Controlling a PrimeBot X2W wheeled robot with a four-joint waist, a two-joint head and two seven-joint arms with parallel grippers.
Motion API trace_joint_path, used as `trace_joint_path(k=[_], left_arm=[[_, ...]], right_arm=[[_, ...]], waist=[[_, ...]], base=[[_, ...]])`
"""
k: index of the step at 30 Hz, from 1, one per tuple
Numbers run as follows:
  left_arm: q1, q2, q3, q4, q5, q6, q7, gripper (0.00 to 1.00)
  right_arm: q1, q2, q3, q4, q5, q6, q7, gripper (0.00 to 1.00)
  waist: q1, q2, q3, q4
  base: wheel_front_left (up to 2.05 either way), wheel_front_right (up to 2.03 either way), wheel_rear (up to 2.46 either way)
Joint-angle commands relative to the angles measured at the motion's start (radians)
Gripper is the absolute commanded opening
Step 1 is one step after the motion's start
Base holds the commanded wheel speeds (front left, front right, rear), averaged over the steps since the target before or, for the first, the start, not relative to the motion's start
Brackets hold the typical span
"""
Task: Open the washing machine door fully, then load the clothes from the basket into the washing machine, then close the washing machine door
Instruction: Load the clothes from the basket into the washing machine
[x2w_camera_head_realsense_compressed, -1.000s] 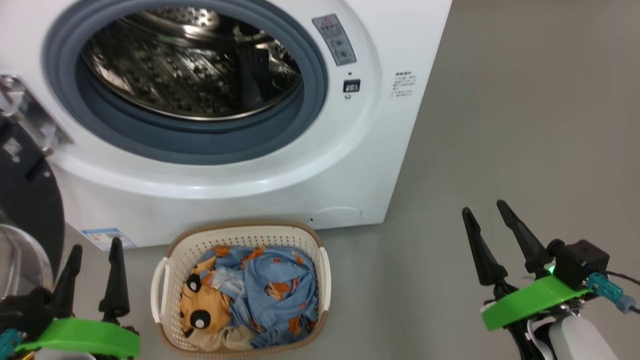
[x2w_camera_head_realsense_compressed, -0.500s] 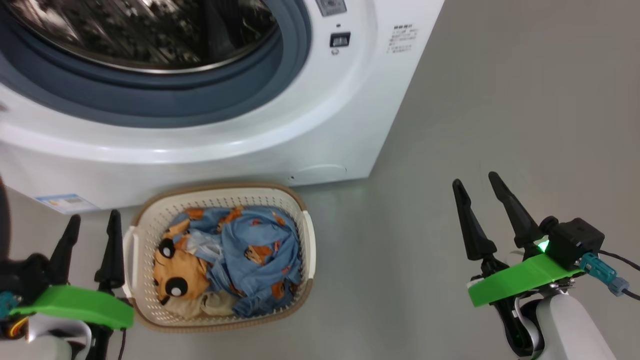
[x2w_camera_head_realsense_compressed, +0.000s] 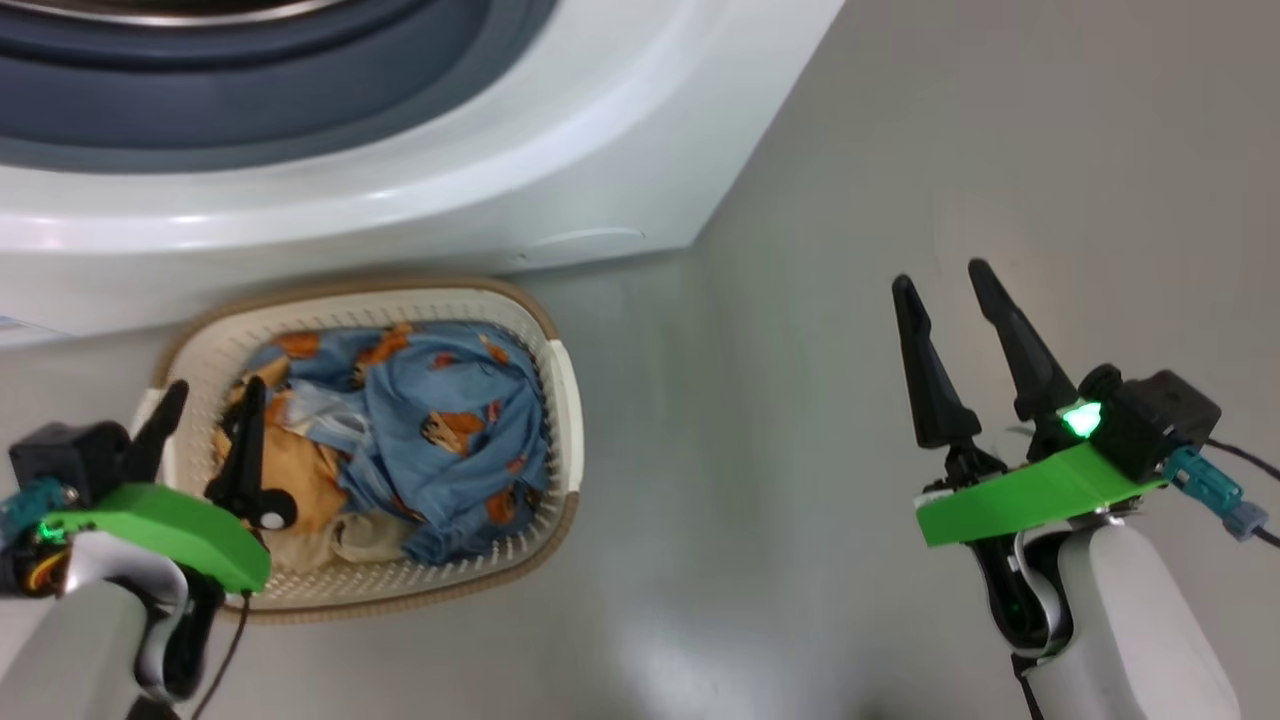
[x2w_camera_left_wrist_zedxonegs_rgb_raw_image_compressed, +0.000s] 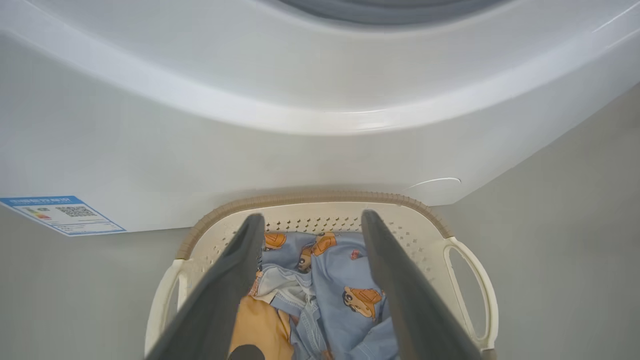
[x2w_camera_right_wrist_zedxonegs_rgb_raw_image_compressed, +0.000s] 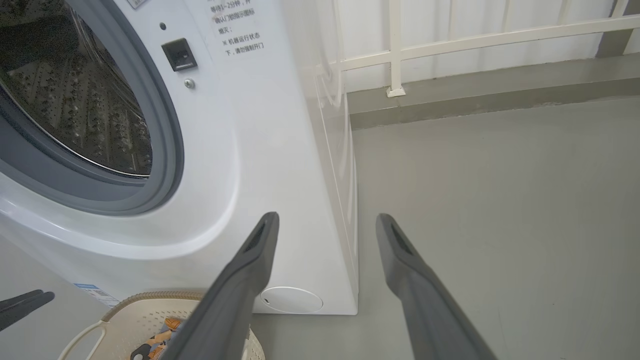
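Loading step: my left gripper (x2w_camera_head_realsense_compressed: 217, 388), fingers apart and empty, hangs over the basket (x2w_camera_head_realsense_compressed: 562, 395) on the floor (x2w_camera_head_realsense_compressed: 760, 470) before the washing machine (x2w_camera_head_realsense_compressed: 420, 215); the next move, by my judgement, is to lower into the clothes (x2w_camera_head_realsense_compressed: 430, 420) and pinch a thick fold.

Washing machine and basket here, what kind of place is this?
Probably a laundry corner, maybe on a balcony: a white washing machine stands on a grey floor, a basket of clothes sits before it, and a white railing runs behind.
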Motion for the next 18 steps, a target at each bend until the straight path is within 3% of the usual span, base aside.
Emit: trace_joint_path(k=[1,18], left_arm=[[-0.038,0.051,0.01,0.015,-0.026,-0.002,0.0,1.0],[-0.281,0.136,-0.254,0.272,-0.205,-0.002,0.067,1.0]], right_arm=[[-0.012,0.009,0.025,-0.03,-0.006,0.002,-0.012,1.0],[-0.058,0.011,0.087,-0.104,0.096,0.002,-0.012,1.0]], waist=[[-0.0001,0.0,0.081,-0.046],[-0.0001,0.0,0.303,-0.132]], base=[[0.0,0.0,0.0],[0.0,0.0,0.0]])
